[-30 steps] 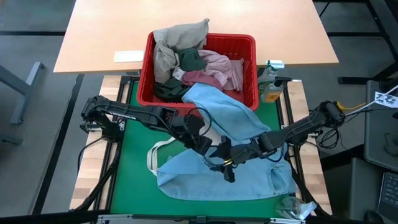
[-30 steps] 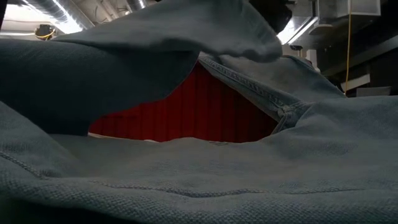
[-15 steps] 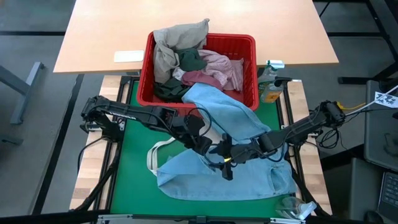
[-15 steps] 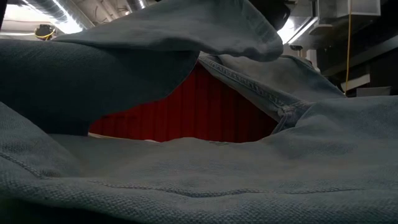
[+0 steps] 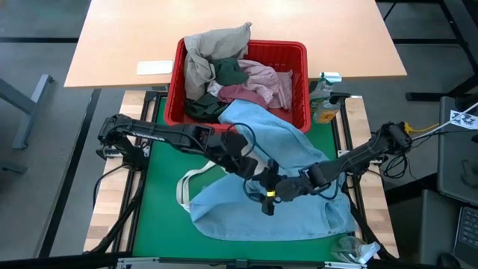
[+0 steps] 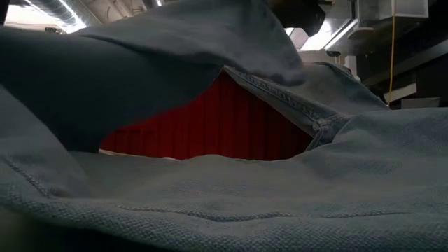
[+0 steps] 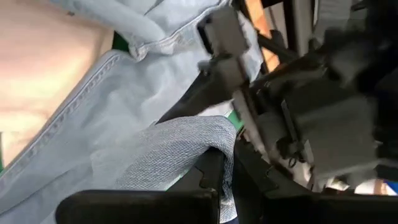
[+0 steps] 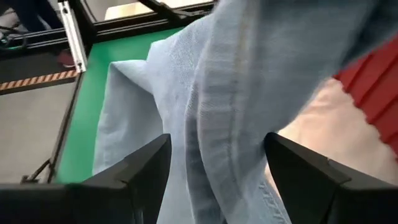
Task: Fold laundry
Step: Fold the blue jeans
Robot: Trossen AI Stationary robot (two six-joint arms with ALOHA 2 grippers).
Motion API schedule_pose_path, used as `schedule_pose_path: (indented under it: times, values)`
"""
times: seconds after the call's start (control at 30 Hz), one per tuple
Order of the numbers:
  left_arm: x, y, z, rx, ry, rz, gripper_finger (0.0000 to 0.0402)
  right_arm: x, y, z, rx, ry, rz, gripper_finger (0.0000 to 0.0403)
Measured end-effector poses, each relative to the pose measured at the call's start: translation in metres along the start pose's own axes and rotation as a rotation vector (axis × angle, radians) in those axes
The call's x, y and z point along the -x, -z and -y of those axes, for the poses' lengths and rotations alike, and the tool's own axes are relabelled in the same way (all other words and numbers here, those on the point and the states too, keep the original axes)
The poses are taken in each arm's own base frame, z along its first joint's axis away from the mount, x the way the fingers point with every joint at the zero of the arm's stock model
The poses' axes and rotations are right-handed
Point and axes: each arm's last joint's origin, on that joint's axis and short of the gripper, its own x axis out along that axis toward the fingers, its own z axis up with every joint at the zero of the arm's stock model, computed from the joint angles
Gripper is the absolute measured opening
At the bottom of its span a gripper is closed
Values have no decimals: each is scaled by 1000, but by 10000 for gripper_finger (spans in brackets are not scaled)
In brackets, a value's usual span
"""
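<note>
Left claw [image 5: 258, 173] clamped on light-blue denim [image 5: 299, 149], right claw [image 5: 275, 193] partly open

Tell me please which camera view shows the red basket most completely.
The high view: the whole red basket shows from above, filled with laundry, the light blue garment draped over its near rim. The low view shows only a red wall under denim, the right wrist view one corner, the left wrist view nothing.
</note>
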Motion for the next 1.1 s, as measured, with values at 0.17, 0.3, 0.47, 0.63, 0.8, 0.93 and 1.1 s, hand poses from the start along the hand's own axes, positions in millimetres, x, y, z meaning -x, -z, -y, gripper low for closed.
schedule_pose_path:
  times: [0.17,0.3,0.47,0.63,0.8,0.93,1.1]
  values:
    - [0,-4,1,4,19,13,15,-5,5,3,16,125,19,261]
    - [0,-3,1,-4,18,4,15,-6,5,5,15,186,36,252]
    - [0,1,2,-87,16,-8,15,-6,6,4,15,159,22,179]
    - [0,11,2,-347,5,-49,20,-7,7,2,13,77,-16,47]
    - [0,27,-4,-562,-66,-143,58,-7,8,0,27,15,-46,27]
    - [2,41,-12,-659,-150,-236,98,-7,7,-1,26,7,-47,26]
    - [10,68,-24,-690,-309,-361,130,-5,-1,-3,44,-8,-28,11]
